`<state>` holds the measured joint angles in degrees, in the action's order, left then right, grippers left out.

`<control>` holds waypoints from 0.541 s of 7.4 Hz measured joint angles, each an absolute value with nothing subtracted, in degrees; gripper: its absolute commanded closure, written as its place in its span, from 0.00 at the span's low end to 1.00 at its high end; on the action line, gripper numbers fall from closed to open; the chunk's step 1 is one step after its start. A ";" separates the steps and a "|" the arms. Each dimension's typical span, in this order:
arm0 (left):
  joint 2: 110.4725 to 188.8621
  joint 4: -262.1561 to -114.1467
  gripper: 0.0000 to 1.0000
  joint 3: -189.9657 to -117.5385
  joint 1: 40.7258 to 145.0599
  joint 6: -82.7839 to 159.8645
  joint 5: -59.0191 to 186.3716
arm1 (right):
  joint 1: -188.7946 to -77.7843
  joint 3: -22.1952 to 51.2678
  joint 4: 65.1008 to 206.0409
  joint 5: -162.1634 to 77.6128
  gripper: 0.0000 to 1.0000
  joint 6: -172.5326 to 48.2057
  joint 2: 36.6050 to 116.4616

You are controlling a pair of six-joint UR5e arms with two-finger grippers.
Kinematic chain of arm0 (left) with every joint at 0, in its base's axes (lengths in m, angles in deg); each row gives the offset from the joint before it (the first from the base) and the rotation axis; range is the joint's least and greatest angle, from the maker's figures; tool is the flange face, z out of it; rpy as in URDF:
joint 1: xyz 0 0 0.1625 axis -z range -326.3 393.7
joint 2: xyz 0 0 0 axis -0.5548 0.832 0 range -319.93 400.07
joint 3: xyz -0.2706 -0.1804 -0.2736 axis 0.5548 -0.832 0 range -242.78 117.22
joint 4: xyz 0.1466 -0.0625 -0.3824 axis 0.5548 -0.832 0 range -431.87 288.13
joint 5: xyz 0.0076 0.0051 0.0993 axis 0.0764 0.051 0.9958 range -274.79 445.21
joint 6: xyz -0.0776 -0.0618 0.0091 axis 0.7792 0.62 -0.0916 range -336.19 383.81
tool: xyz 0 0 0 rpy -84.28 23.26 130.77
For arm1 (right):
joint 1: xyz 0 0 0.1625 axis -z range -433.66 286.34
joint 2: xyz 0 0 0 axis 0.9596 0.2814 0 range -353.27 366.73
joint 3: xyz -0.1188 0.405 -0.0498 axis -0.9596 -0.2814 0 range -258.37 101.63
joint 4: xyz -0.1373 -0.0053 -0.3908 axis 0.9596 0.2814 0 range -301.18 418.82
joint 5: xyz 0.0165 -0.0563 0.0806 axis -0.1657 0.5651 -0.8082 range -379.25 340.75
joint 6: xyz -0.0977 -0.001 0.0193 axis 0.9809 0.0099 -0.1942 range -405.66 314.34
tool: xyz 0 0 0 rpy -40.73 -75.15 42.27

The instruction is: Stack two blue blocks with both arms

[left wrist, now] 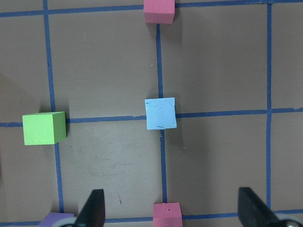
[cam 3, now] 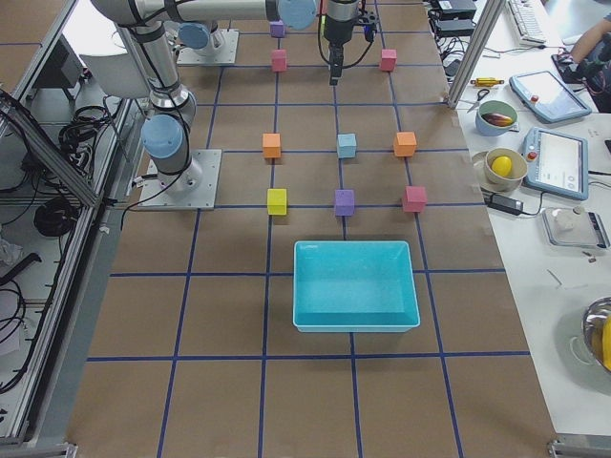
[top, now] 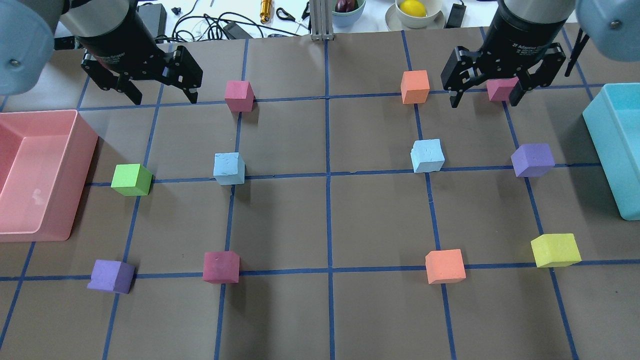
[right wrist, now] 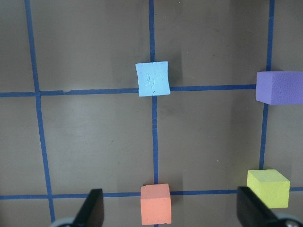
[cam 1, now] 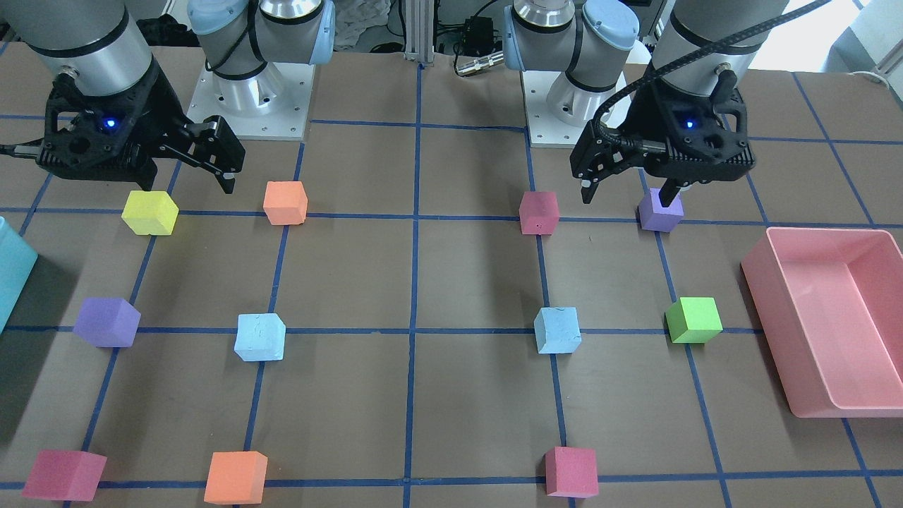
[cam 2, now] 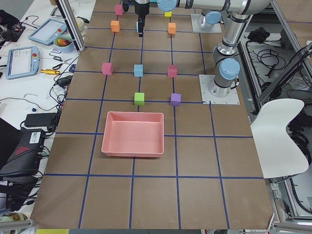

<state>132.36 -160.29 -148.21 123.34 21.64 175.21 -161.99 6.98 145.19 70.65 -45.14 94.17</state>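
Two blue blocks are seen mid-frame: left block (top: 229,168), right block (top: 427,156); the left gripper (top: 162,97) and right gripper (top: 485,100) are spread wide, empty.

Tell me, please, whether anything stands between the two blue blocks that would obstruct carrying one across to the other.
Nothing visible does. The left blue block and the right blue block sit along the same taped line, with only bare table between them.
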 measured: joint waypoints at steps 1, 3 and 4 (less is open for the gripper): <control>132.36 -160.29 0.00 -148.21 123.37 21.64 175.21 | -161.99 7.02 145.19 70.73 0.00 -45.14 94.18; 132.42 -160.23 0.00 -148.19 123.41 21.78 175.13 | -161.99 7.11 145.14 70.94 0.00 -45.14 94.17; 132.66 -160.21 0.00 -148.19 123.54 22.00 175.10 | -161.99 7.18 145.14 70.98 0.00 -45.14 94.13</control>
<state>132.66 -160.21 -148.19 123.54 22.00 175.10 -161.99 7.18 145.14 70.98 -45.14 94.13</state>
